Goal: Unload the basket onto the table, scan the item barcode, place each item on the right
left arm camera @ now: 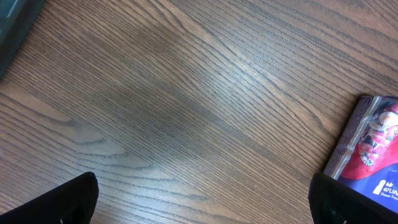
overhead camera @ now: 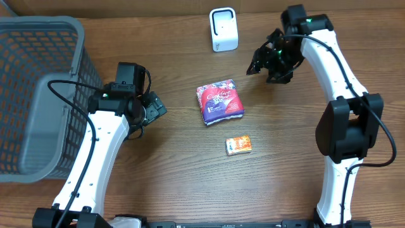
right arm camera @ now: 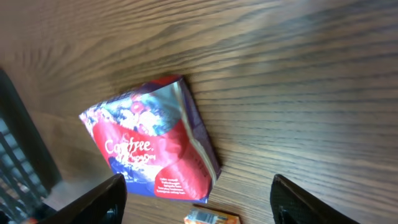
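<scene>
A red and purple packet (overhead camera: 219, 102) lies flat on the wooden table near the middle, with a small orange box (overhead camera: 238, 145) in front of it. A white barcode scanner (overhead camera: 223, 29) stands at the back. My right gripper (overhead camera: 264, 65) hangs open in the air to the right of the scanner, holding nothing. Its wrist view looks down on the packet (right arm camera: 152, 146) and the orange box (right arm camera: 211, 218), and nothing lies between the spread fingers of the right gripper (right arm camera: 199, 190). My left gripper (overhead camera: 156, 107) is open over bare wood to the left of the packet (left arm camera: 373, 149).
A large grey mesh basket (overhead camera: 38, 95) fills the left side of the table, close behind my left arm. Its dark edge shows in the left wrist view (left arm camera: 12, 18). A cardboard wall runs along the back.
</scene>
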Available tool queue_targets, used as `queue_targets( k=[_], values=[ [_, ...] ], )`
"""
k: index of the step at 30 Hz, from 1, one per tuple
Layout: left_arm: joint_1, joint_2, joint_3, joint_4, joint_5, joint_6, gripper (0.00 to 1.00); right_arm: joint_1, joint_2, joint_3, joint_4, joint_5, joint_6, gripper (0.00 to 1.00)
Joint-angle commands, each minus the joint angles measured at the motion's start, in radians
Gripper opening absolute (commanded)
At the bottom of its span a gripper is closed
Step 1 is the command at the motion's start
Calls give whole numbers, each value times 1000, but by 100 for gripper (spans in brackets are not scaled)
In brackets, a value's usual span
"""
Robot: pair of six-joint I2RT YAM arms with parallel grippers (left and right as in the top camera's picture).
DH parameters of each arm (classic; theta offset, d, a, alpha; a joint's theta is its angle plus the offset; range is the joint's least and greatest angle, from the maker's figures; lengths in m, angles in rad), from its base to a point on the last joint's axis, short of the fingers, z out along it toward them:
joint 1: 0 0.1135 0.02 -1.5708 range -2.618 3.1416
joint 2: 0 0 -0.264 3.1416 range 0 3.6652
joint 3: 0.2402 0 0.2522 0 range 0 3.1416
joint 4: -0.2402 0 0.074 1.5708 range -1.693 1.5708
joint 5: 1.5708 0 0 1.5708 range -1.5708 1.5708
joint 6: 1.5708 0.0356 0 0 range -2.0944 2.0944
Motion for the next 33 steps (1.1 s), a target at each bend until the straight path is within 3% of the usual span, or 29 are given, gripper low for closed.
queue_targets(
  k=[1, 16, 20, 22, 23, 24, 33],
  values=[
    [-1, 4, 0, 0, 2, -10, 100, 63, -13, -37, 37, 18, -84, 75],
    [-1, 4, 0, 0, 2, -10, 100, 146, -11, -315, 294, -26, -45, 72],
    [-1, 4, 0, 0, 2, -10, 100, 146, -11, -349, 326, -28, -44, 53],
    [-1, 4, 0, 0, 2, -10, 100, 146, -11, -351, 338, -26, -27, 33],
    [-1, 4, 0, 0, 2, -10, 100, 146, -12, -349, 350, -27, 5, 13],
    [-1, 4, 0, 0, 2, -10, 100, 146, -12, -342, 354, -28, 36, 4],
    [-1, 4, 0, 0, 2, -10, 100, 86, -28, -104, 317, -127, 163, 4]
  ],
)
